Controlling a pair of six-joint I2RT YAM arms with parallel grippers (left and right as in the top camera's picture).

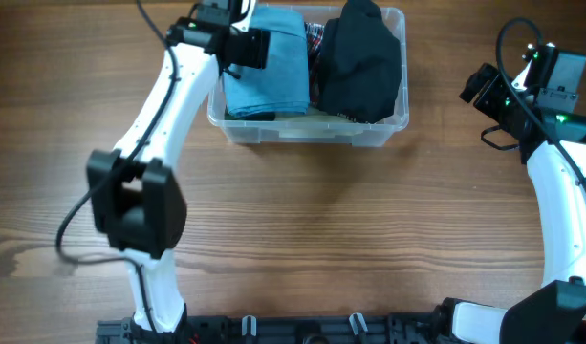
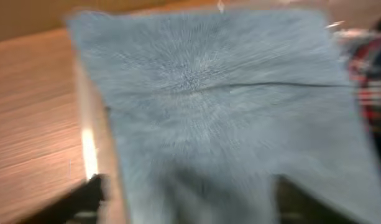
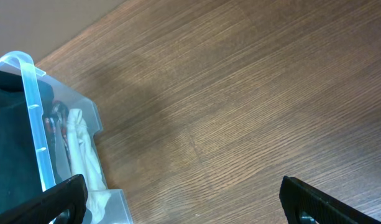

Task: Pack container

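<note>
Blue cloth [image 2: 227,124] is filling the blurred left wrist view (left hand [image 1: 247,48] grip unreadable); right wrist is revealing white fabric [image 3: 78,155] low in the container [image 3: 32,112], right hand [image 3: 184,190] spread.

Container [image 1: 312,134]: clear, colourless plastic bin, rectangular w/ rounded corners and a rim lip. Sits upright, open top, long side across the table [image 1: 321,220] at its far edge, approx. centre in the overhead view. Packed nearly full: folded blue cloth [image 1: 269,62] on the left side, black cloth [image 1: 362,62] on the right rising above the rim, plaid bit [image 1: 316,43] btwn them. Right wrist view: corner of the bin [image 3: 32,118], white fabric [image 3: 78,149] pressed against the clear wall.
</note>
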